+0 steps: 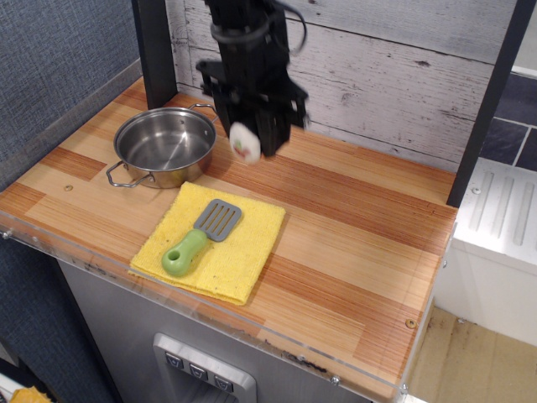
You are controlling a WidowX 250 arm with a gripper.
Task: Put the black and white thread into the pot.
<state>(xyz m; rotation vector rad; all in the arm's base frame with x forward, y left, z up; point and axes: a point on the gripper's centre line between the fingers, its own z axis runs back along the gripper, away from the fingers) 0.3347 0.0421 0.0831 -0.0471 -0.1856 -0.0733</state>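
Observation:
The black and white thread (244, 143) is a small white-faced roll with a red and green centre. My gripper (246, 138) is shut on it and holds it in the air above the wooden counter, just right of the pot. The pot (164, 146) is a shallow shiny steel pan with two wire loop handles, standing empty at the back left of the counter. The roll's black side band is mostly hidden by the black fingers.
A yellow cloth (212, 240) lies at the front of the counter with a green-handled grey spatula (200, 238) on it. A dark post (153, 48) stands behind the pot. A white plank wall (394, 63) backs the counter.

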